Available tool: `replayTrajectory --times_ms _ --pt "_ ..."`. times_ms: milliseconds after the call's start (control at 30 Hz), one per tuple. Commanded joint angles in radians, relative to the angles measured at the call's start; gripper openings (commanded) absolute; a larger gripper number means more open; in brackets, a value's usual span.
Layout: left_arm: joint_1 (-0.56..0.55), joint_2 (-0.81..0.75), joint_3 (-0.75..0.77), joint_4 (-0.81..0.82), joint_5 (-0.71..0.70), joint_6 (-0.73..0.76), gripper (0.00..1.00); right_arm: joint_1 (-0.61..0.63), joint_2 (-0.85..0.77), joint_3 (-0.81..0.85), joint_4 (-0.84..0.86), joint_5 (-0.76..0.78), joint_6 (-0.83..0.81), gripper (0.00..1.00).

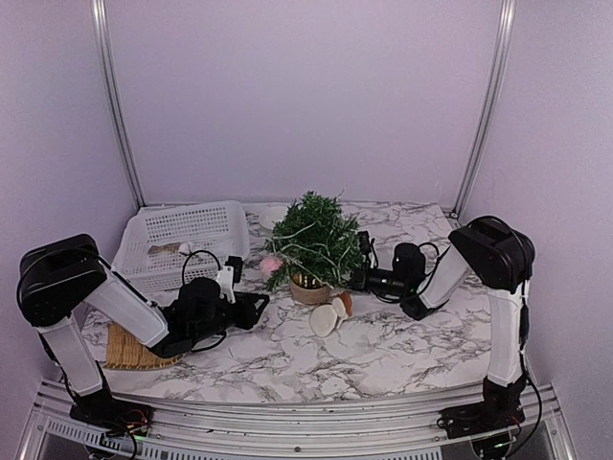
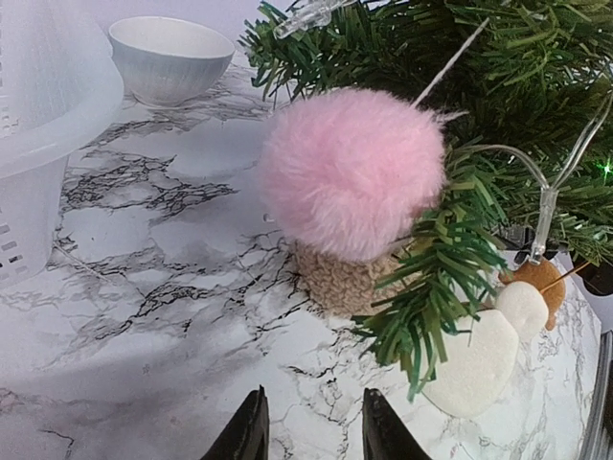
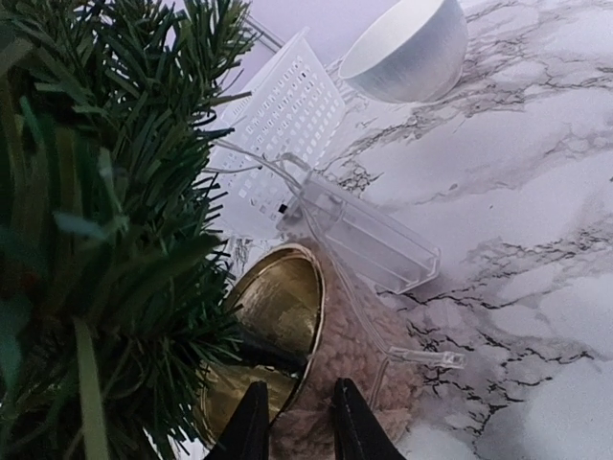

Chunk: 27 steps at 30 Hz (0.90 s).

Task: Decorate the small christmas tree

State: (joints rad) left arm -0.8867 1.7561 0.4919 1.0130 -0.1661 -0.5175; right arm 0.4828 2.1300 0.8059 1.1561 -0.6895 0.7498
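Left gripper [image 2: 314, 407] has its jaws apart and empty, the pink pompom [image 2: 350, 172] on the small christmas tree [image 2: 498, 57] just ahead. Right gripper [image 3: 299, 398], slightly parted, brackets the tree's woven pot [image 3: 356, 353]; clamped or not, cannot tell

The marbled surface [image 1: 402, 355] carries a white basket [image 1: 182, 240], a bowl [image 1: 271, 217], the small christmas tree [image 1: 314, 244] (potted), a woven mat [image 1: 126, 351] and two small ornaments [image 1: 324, 321].

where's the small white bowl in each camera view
Top external: small round white bowl at the back, just left of the dark green small christmas tree.
Left wrist: upper left.
Right wrist: top, right of centre.
Shared landmark: white perforated plastic basket beside it, in all three.
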Motion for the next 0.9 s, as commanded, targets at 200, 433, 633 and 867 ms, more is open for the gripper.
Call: replayTrajectory --times_ms 200,433,633,867 --pt "0.015 -0.011 -0.024 0.081 -0.018 -0.045 0.34 0.034 -0.041 -0.082 0.120 0.015 0.045 0.21" --pt "0.015 0.000 -0.017 0.088 0.001 -0.045 0.33 0.058 -0.036 -0.124 0.180 0.035 0.073 0.18" --pt "0.017 0.005 -0.015 0.092 0.002 -0.047 0.33 0.083 -0.041 -0.165 0.248 0.059 0.110 0.17" --pt "0.033 -0.013 -0.028 0.093 -0.009 -0.051 0.33 0.131 -0.053 -0.183 0.275 0.094 0.126 0.17"
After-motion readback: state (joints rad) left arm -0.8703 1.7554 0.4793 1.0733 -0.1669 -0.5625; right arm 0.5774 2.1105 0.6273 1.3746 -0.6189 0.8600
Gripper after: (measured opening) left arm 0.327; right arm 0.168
